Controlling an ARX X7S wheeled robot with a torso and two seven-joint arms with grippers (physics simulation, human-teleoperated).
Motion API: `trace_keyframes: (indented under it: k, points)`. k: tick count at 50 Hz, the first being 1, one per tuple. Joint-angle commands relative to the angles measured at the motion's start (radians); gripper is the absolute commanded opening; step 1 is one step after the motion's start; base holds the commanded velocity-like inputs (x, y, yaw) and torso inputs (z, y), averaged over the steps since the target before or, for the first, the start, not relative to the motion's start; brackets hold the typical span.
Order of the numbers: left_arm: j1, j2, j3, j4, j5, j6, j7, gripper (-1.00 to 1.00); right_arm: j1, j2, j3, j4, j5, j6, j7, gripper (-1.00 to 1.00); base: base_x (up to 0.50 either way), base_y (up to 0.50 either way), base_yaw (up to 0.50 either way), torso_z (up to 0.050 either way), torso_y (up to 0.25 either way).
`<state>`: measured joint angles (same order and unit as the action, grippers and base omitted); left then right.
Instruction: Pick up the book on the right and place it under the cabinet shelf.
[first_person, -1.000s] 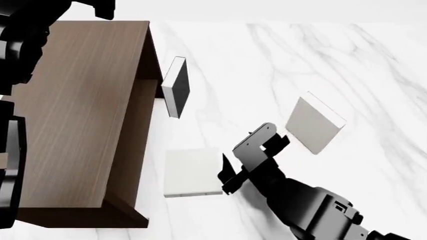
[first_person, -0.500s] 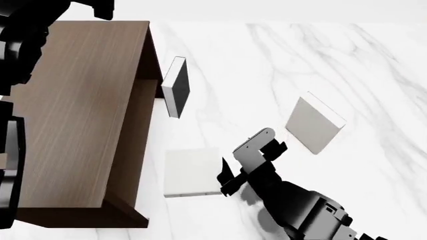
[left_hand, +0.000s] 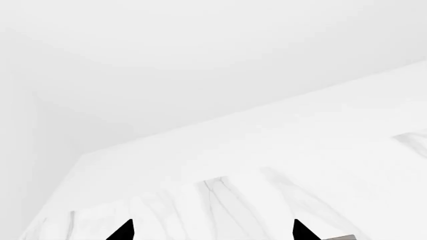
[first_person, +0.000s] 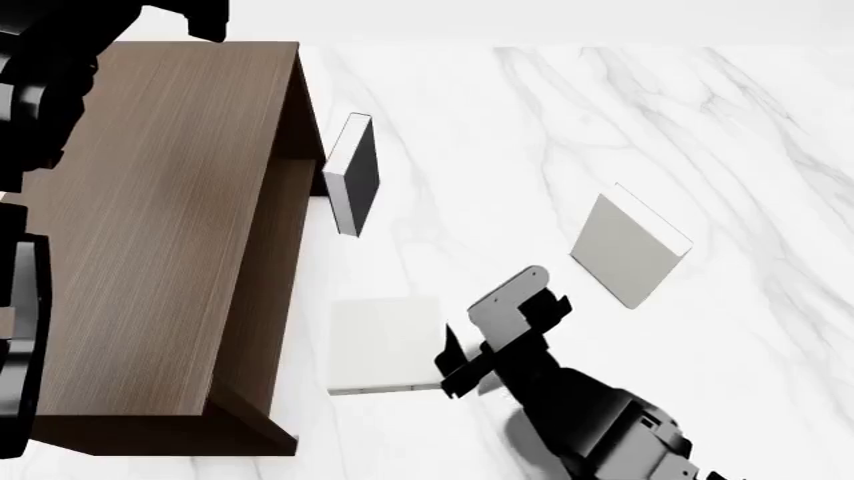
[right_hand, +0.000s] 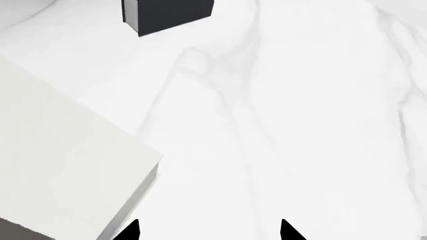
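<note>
While the large dark brown wood-grain cabinet shelf (first_person: 147, 240) fills the left of the white marble table (first_person: 561, 120), the thin off-white square book (first_person: 630, 247) lies close to the cabinet's right side. Nearer, the black right gripper (first_person: 497, 330), fingers apart, hangs at that book's right edge; a greyer pale book (first_person: 384, 345) stands well apart at right. Left gripper (left_hand: 210, 232) tips apart.
</note>
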<state>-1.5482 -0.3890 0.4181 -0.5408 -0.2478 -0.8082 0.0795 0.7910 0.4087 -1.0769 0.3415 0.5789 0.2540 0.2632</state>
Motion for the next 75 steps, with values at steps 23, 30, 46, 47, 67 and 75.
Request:
trace_keyframes:
  k: [23, 30, 46, 47, 67, 75]
  points:
    - [0.007, -0.011, 0.001, 0.004, -0.003, 0.0, -0.002, 1.0, -0.024, -0.124, 0.035, 0.205, 0.045, -0.1, -0.09, 1.0, 0.0, 0.0, 0.0, 0.0, 0.0]
    - [0.005, -0.01, 0.002, 0.005, -0.003, -0.002, -0.003, 1.0, -0.02, -0.156, 0.038, 0.232, 0.053, -0.11, -0.105, 1.0, 0.0, 0.0, 0.0, 0.0, 0.0]
    - [-0.008, -0.016, 0.002, 0.008, -0.006, -0.007, 0.001, 1.0, 0.017, -0.246, 0.03, 0.311, 0.046, -0.136, -0.147, 1.0, 0.0, 0.0, 0.0, 0.0, -0.002]
    - [-0.009, -0.016, 0.002, 0.006, -0.005, -0.007, 0.001, 1.0, 0.017, -0.249, 0.029, 0.313, 0.046, -0.136, -0.149, 1.0, 0.0, 0.0, 0.0, 0.0, 0.0]
    - [-0.016, -0.027, 0.003, 0.004, -0.005, -0.009, 0.003, 1.0, 0.046, -0.361, 0.018, 0.433, 0.039, -0.188, -0.204, 1.0, 0.0, 0.0, 0.0, 0.0, -0.001]
    - [-0.017, -0.031, 0.003, 0.003, -0.006, -0.009, 0.004, 1.0, 0.057, -0.399, 0.004, 0.482, 0.045, -0.209, -0.221, 1.0, 0.0, 0.0, 0.0, 0.0, 0.0]
